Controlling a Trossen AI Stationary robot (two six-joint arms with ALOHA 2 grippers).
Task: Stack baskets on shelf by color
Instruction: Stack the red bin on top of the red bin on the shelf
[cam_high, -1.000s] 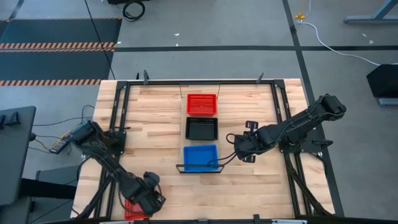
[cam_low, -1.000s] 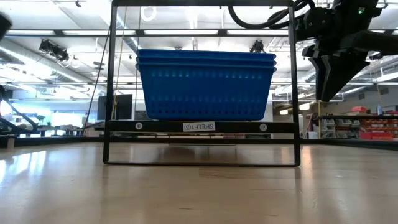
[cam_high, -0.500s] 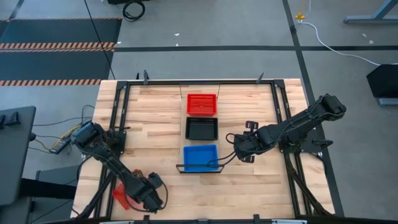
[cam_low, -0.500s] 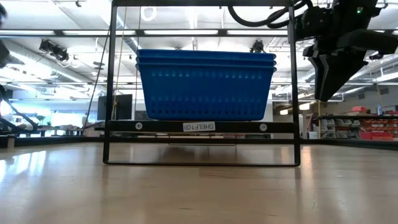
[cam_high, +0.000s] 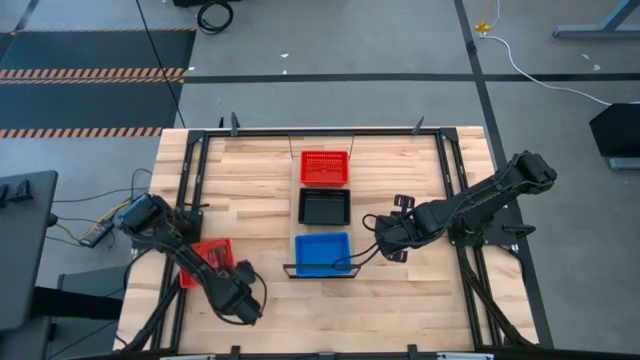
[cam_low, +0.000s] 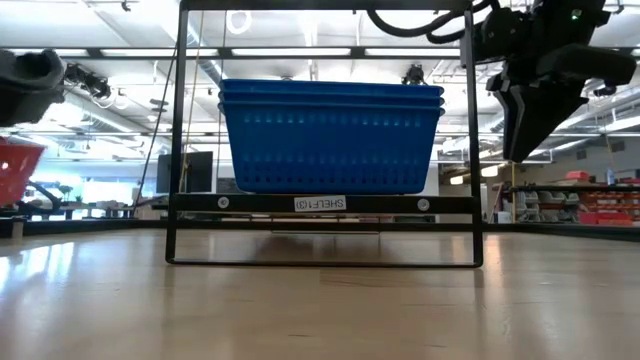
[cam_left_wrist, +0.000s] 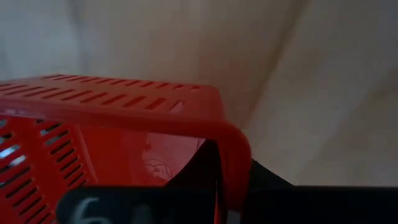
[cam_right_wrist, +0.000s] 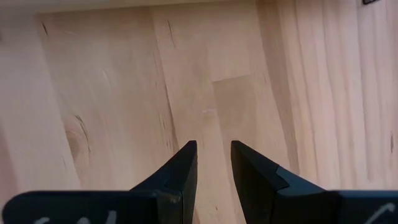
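Observation:
Along the shelf (cam_low: 250, 203) in the middle of the table sit a red basket (cam_high: 325, 167) at the far end, a black one (cam_high: 325, 207) and a blue stack (cam_high: 323, 253) at the near end; the low view shows that blue stack (cam_low: 330, 135) on the framed end. My left gripper (cam_high: 226, 282) is shut on another red basket (cam_high: 205, 262) at the table's near left. My right gripper (cam_high: 385, 247) hovers open just right of the blue stack, nothing between its fingers (cam_right_wrist: 186, 168). My left gripper has the red basket's side wall near a corner (cam_left_wrist: 231, 146), one finger (cam_left_wrist: 193, 177) inside the basket and the other outside. The basket's open side faces up, and the low view shows it (cam_low: 15, 170) lifted clear of the table.
Black metal rails (cam_high: 195, 180) run along the table's left and right sides and its far edge. Bare wood lies on both sides of the shelf. Beyond the table the low view shows a workshop room.
My left gripper has gone up and toward the far edge from the table's near edge, carrying the red basket. The basket has come off the table, swung round to the gripper's far-left side and entered the low view's left edge.

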